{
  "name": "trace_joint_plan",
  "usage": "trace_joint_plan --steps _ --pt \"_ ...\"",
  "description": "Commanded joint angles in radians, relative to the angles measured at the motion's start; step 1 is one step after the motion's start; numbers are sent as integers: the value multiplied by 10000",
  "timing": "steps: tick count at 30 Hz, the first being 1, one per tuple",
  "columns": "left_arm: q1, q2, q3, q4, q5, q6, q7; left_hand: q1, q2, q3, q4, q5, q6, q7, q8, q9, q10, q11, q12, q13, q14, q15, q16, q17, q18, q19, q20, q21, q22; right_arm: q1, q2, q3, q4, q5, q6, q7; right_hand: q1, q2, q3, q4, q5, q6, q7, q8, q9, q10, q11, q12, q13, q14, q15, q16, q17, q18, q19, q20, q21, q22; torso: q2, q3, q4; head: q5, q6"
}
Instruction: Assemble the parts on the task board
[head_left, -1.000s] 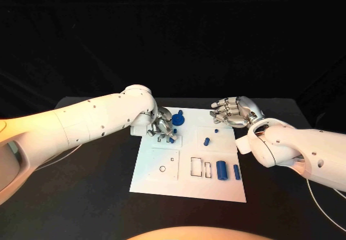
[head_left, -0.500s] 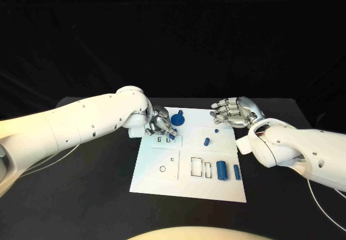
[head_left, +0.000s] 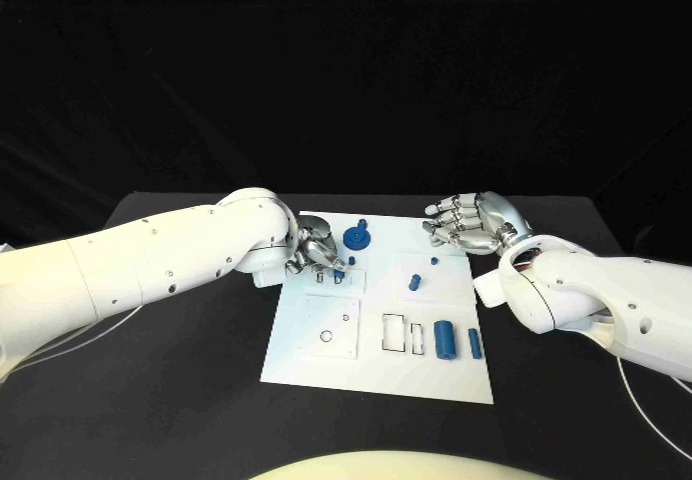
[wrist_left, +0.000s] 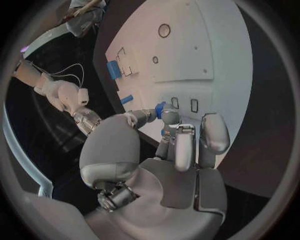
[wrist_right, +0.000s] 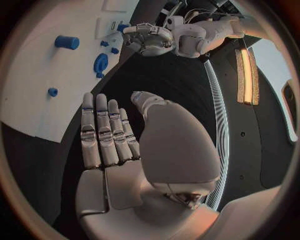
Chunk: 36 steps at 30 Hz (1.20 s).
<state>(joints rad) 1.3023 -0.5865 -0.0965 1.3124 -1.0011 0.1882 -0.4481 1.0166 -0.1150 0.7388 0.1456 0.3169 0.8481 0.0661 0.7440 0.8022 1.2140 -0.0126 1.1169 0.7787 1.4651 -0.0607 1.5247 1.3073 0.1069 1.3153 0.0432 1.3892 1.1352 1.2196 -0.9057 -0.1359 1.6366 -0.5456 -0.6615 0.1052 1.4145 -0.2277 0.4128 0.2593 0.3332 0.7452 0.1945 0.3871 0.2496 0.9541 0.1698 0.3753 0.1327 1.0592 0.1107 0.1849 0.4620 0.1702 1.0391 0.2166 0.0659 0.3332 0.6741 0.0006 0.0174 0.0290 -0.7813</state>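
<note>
Part in hand: I saw a small blue piece (wrist_left: 161, 109) pinched at the left hand's (head_left: 320, 252) fingertips, over the board's far-left corner, close above two small upright slots (wrist_left: 184, 104).
Task board: white plate (head_left: 378, 375) lay in the middle of the black table (head_left: 173, 400); I read its near-left square with two round holes (head_left: 330, 336) as unfilled.
Other parts: round blue knob (head_left: 355, 238) sat at the far edge; a small peg (head_left: 413, 283) stood mid-board; a thick cylinder (head_left: 444, 340) and a thin one (head_left: 473, 343) lay side by side on the board's right side, near the front.
Left hand: fingers closed on the piece, wrist bent down over the slots.
Right hand (head_left: 469, 224): held nothing, fingers straight and close together in its own wrist view, hovering off the board's far-right corner.
Step, my judgement: seating the piece in a slot.
How I would do it: square the piece to the slot first, lower straight, keep the pinch light, release only once it sits flush.
Risk: a tilted entry would jam.
</note>
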Motion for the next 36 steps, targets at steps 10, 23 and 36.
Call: trace_joint_plan --steps 10,23,36 --pt "-359 -113 -70 173 -868 -1275 25 -123 -64 2233 -2280 184 220 -81 57 -38 214 -43 128 163 790 -123 79 1720 -199 127 -22 108 101 0 -19 4 0 -60 159 116 -140 -2 7 -6 70 -62 432 23 -17 35 -4 -59 -18 -6 66 -42 -19 127 -6 59 -24 -26 17 -7 -15 -25 12" --pt "-425 -143 -75 258 -1008 -1171 -24 -136 -81 2254 -2291 224 245 -92 61 -48 260 -53 156 213 794 -132 83 1731 -203 144 -31 120 122 0 -31 3 5 -60 167 119 -156 -2 4 -1 91 -63 433 22 -22 34 -3 -59 -32 -6 68 -51 -23 127 -7 61 -23 -51 17 -8 -16 -29 4" --pt "-430 -95 -73 310 -1306 -438 -130 -152 -144 2288 -2339 338 298 -113 62 -77 339 -75 193 288 821 -151 118 1814 -215 185 -51 150 181 0 -30 3 2 -60 181 119 -166 -2 2 3 99 -63 434 22 -24 33 -1 -59 -38 -5 69 -56 -25 127 -8 63 -22 -63 23 -4 -20 -41 -40"
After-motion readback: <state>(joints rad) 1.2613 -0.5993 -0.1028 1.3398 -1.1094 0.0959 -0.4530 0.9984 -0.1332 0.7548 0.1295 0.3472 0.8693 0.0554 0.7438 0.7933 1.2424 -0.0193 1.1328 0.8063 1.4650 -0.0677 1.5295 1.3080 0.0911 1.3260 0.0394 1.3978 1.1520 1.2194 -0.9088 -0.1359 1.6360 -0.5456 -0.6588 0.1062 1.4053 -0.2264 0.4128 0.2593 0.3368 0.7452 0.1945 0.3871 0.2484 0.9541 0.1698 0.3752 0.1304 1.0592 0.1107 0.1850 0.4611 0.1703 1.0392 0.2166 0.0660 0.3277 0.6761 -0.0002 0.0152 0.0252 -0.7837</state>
